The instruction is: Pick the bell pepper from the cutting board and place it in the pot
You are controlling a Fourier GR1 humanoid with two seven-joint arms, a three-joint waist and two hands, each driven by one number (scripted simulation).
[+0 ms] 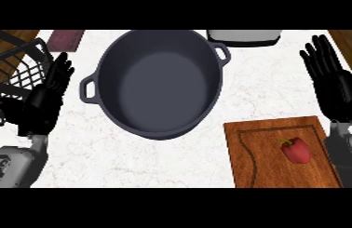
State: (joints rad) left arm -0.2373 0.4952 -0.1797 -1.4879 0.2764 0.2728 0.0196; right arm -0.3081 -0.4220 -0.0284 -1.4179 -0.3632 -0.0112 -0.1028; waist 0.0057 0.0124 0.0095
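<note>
From my remote station I see a white marbled desk spanning the head view. The largest item on it is a dark grey oval pot, which has a loop handle at each end and an interior holding nothing. It sits left of centre.

Next in size is the wooden cutting board, brown with a routed groove near its edge, at the lower right of the desk and just clear of the pot's rim.

A black wire basket occupies the far left edge. A white appliance shows partly at the top, right of the pot. A small reddish-brown block lies at the top left.

My left hand shows at the left edge, fingers straight and pointing up, spread slightly, holding nothing. My right hand shows at the right edge, fingers straight, upward and spread, holding nothing.

The smallest item is the bell pepper: red, glossy, roughly heart-shaped, with a short green stem at its upper left. It lies on the right half of the cutting board, apart from both hands.

I can read no brand, label or writing on any item.
</note>
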